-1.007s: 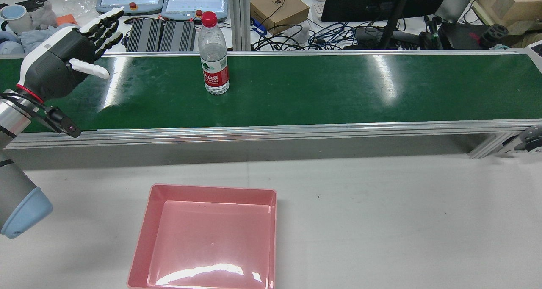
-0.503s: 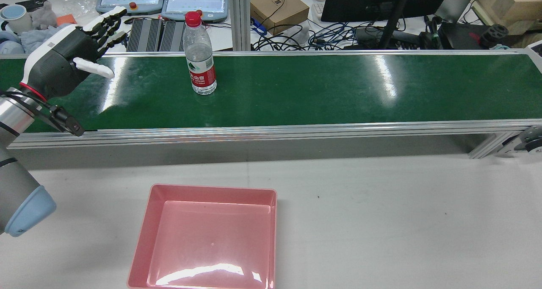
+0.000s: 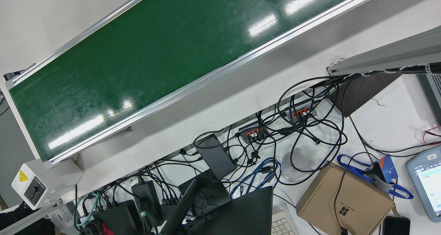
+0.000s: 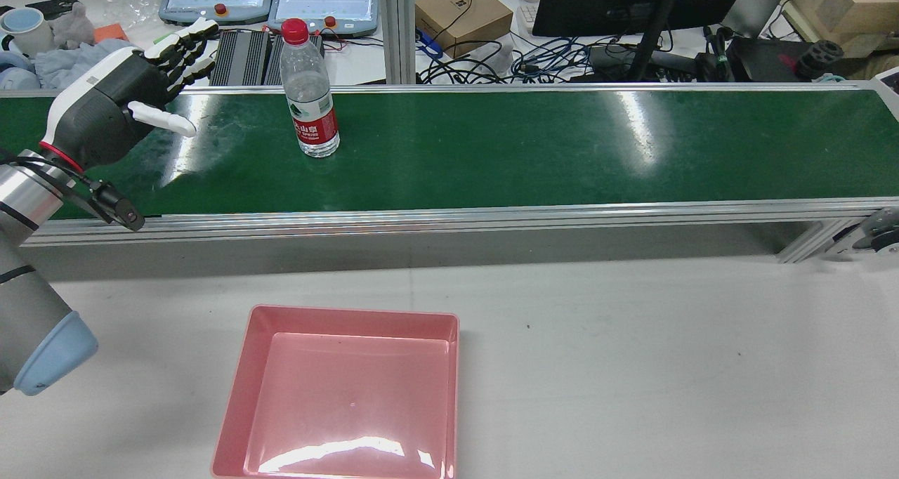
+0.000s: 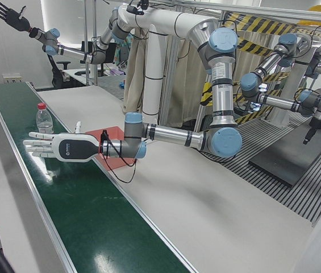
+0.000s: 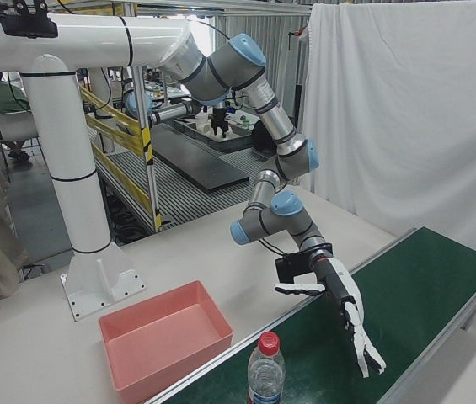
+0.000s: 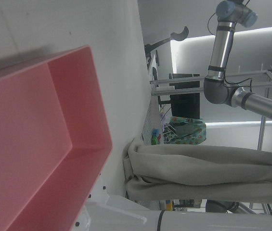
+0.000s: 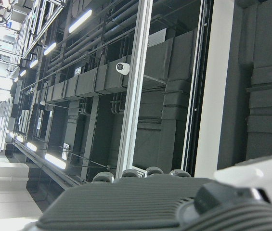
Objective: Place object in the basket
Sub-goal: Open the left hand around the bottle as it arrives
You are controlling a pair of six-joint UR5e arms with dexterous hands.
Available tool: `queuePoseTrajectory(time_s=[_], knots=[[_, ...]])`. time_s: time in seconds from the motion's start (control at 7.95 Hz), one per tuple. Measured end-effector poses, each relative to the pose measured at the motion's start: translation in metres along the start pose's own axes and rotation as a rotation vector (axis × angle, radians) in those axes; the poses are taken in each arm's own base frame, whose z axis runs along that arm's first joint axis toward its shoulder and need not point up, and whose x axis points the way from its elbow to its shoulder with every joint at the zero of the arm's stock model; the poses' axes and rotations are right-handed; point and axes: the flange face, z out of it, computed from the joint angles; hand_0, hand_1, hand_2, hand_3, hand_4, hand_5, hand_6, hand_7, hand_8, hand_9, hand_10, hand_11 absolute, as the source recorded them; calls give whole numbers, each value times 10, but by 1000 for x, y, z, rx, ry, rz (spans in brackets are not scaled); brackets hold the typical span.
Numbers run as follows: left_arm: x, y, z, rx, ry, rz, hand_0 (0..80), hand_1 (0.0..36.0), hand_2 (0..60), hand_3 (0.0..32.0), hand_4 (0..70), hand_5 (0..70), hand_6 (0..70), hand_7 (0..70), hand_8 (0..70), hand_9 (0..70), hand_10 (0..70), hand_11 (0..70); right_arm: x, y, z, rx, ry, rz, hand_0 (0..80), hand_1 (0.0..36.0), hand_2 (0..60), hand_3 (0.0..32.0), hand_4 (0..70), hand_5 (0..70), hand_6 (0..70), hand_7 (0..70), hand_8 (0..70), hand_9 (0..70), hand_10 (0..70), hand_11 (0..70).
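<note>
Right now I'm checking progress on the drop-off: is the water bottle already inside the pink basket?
No: the water bottle stands upright on the green belt, and the pink basket holds nothing.

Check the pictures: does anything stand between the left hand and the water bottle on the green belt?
Nothing visible does. The left hand, open, hovers over the green belt, and only bare belt lies between its fingers and the upright water bottle.

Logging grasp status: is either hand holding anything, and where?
Nothing is held. The left hand is open beside the water bottle; the right hand is raised, open.
</note>
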Motion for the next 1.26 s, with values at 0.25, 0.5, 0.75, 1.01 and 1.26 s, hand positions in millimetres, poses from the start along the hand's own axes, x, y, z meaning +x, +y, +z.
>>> queuePoseTrajectory(time_s=[0.25, 0.5, 0.75, 1.01, 1.26], knots=[[-9, -4, 4, 1, -9, 2, 500, 66, 0, 0, 95, 116, 16, 0, 17, 7, 55, 91, 0, 0, 0, 0, 0, 0, 0, 0, 0, 0, 0, 0, 0, 0, 0, 0, 0, 0], [-11, -1, 9, -3, -9, 0, 498, 64, 0, 0, 89, 108, 13, 0, 13, 4, 53, 89, 0, 0, 0, 0, 0, 0, 0, 0, 0, 0, 0, 0, 0, 0, 0, 0, 0, 0], [-17, 0, 11, -4, -16, -1, 499, 65, 0, 0, 93, 113, 15, 0, 15, 7, 51, 86, 0, 0, 0, 0, 0, 0, 0, 0, 0, 0, 0, 0, 0, 0, 0, 0, 0, 0], [-22, 2, 18, -5, -21, -3, 502, 68, 0, 0, 97, 118, 15, 0, 14, 6, 50, 85, 0, 0, 0, 0, 0, 0, 0, 0, 0, 0, 0, 0, 0, 0, 0, 0, 0, 0], [-24, 6, 31, -9, -18, -5, 503, 70, 0, 0, 99, 123, 18, 0, 17, 10, 51, 87, 0, 0, 0, 0, 0, 0, 0, 0, 0, 0, 0, 0, 0, 0, 0, 0, 0, 0]])
